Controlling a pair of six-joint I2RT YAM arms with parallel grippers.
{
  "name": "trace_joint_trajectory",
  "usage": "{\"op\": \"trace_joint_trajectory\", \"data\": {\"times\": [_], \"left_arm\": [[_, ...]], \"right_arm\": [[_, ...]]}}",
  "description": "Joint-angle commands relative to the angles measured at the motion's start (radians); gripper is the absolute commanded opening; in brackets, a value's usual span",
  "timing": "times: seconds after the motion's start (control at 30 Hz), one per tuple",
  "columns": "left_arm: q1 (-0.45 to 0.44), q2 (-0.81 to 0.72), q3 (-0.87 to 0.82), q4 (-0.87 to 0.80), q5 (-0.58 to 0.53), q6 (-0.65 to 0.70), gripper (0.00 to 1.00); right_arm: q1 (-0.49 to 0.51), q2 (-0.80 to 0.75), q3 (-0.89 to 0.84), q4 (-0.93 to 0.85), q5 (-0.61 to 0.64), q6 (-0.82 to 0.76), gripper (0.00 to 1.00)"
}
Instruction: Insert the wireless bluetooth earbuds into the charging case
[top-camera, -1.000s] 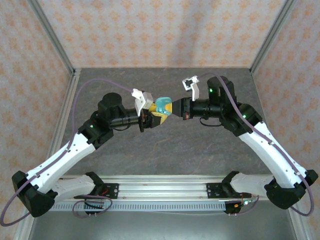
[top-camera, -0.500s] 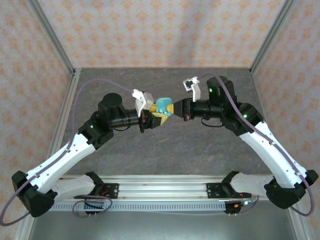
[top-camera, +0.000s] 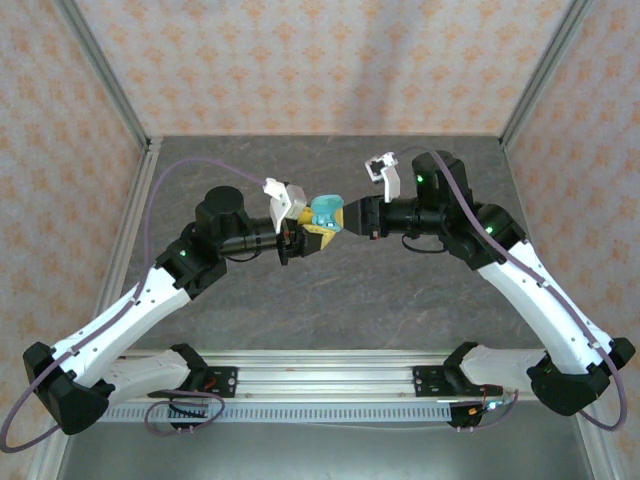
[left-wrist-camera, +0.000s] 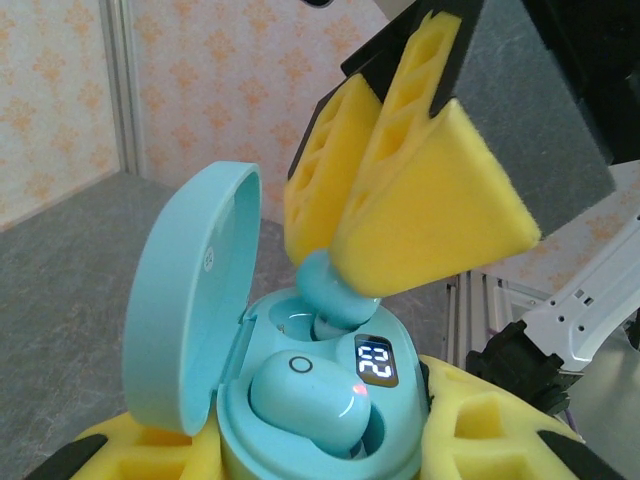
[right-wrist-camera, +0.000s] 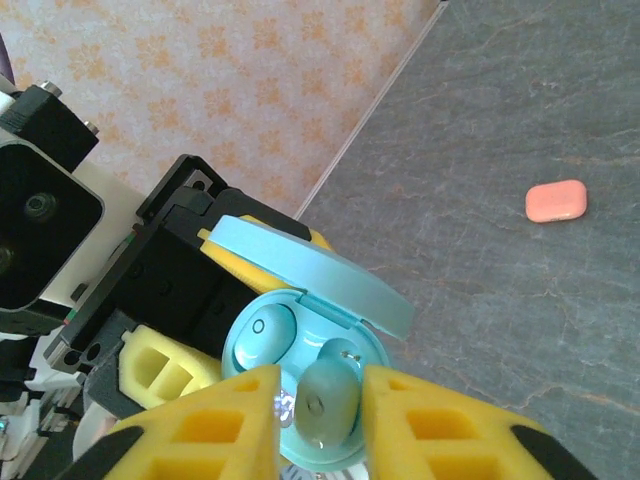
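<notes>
In the open case, a tiny, light, probably slippery earbud sits loose at the tips of the opening right pincer; the case is gripped by the left pincer.

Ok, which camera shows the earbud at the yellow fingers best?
Left wrist: the earbud is seen side-on, loose at the right gripper's fingertips, its tip in the open case. The right wrist view shows its end between the fingers. From the top it is too small to make out.
</notes>
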Motion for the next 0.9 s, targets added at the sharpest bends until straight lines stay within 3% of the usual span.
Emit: {"op": "trace_joint_trajectory", "data": {"times": [0.0, 0.53, 0.63, 0.87], "left_arm": [[-0.006, -0.040, 0.020, 0.054, 0.004, -0.007, 0.00], [-0.006, -0.047, 0.012, 0.054, -0.004, -0.005, 0.00], [-0.006, -0.049, 0.014, 0.058, -0.008, -0.009, 0.00], [-0.006, -0.066, 0.004, 0.075, -0.025, -0.023, 0.00]], "right_arm": [[-0.005, 0.008, 0.019, -0.051, 0.037, -0.005, 0.32], [-0.006, -0.011, 0.044, -0.031, 0.078, 0.023, 0.41], [-0.008, -0.034, 0.041, -0.011, 0.109, 0.048, 0.46], [-0.011, -0.114, -0.116, 0.249, 0.127, 0.231, 0.62]]}}
